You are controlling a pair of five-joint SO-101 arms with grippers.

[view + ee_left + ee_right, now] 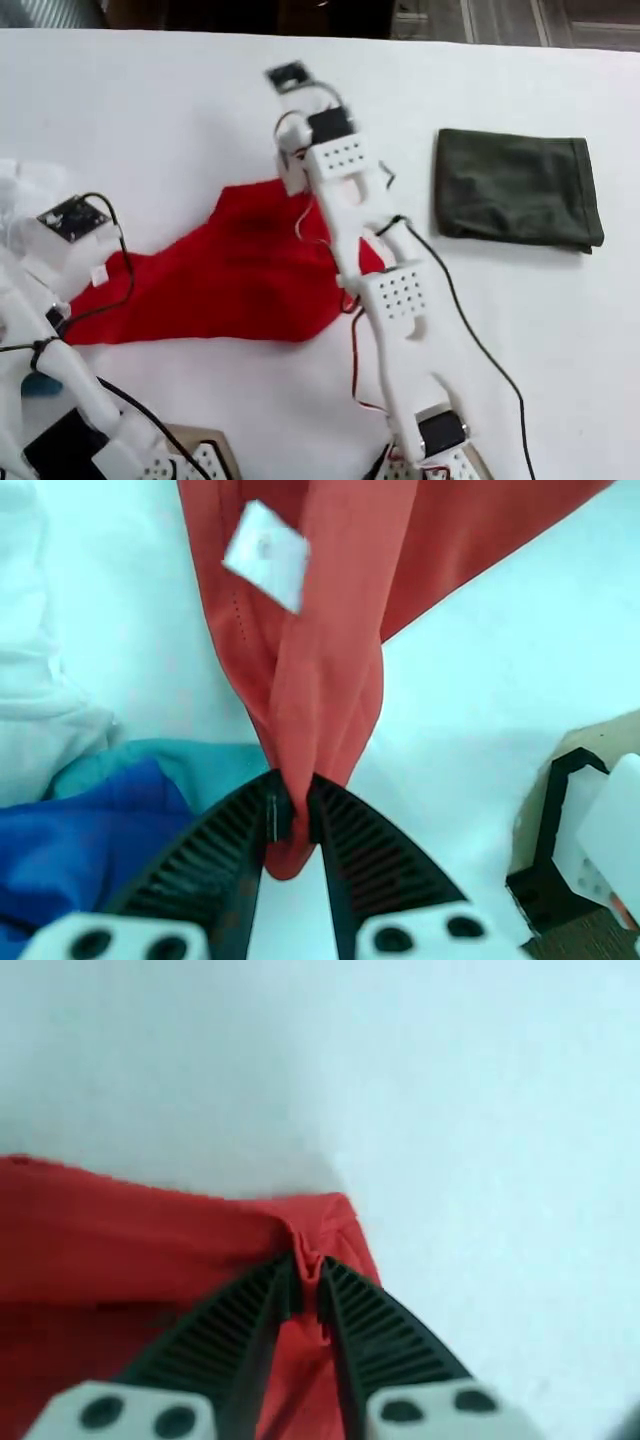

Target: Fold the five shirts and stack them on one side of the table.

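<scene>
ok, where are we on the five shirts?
Done: one dark green folded shirt lies on the right side of the table. In hand: the red shirt, spread unfolded, pinched by the left hand and the right hand. Left: folding it, plus a bunched blue garment, a teal garment and white cloth by the left hand.

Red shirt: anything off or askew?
Nothing damaged. The red shirt lies skewed and rumpled, pinched at two ends by the left claw and right claw; the folded green shirt sits neat.
</scene>
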